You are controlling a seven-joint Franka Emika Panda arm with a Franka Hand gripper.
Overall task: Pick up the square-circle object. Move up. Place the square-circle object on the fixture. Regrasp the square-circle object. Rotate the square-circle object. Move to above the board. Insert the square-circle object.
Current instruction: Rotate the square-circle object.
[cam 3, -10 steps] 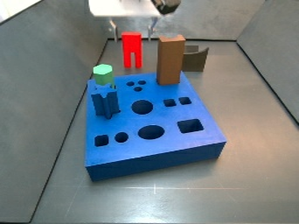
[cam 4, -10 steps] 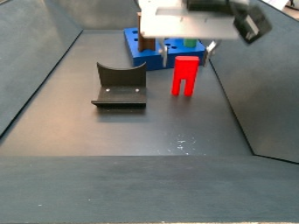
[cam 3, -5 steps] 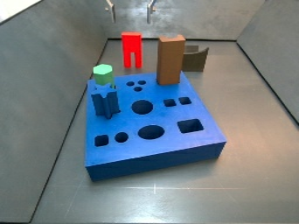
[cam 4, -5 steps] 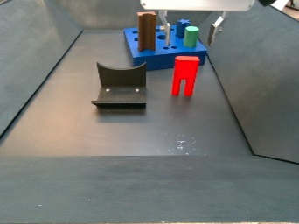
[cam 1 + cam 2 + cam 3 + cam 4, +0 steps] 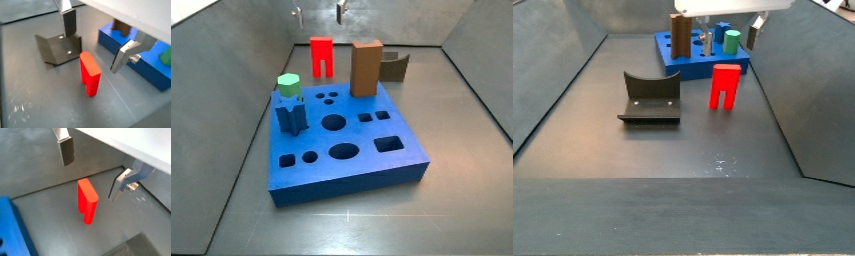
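Observation:
The square-circle object (image 5: 322, 57) is a bright red block standing upright on the dark floor behind the board (image 5: 385, 175); both wrist views show it from above (image 5: 90, 75) (image 5: 87, 200). My gripper (image 5: 321, 14) hangs open well above it, the fingers showing in both side views (image 5: 719, 30) and its white body in one. In the wrist views the silver fingers (image 5: 70, 22) (image 5: 123, 180) stand wide apart either side of the block, touching nothing. The fixture (image 5: 649, 97) sits on the floor a short way from the red block (image 5: 724, 86) and holds nothing; a wrist view shows it too (image 5: 57, 47).
A tall brown block (image 5: 366, 68) and a green-topped peg (image 5: 290, 85) stand in the blue board. Several round, square and oval holes in its top are open. Grey walls (image 5: 567, 70) slope up around the floor.
The gripper has risen, from level with the red block's top to near the upper edge of the side views. The red block, fixture and board have not moved.

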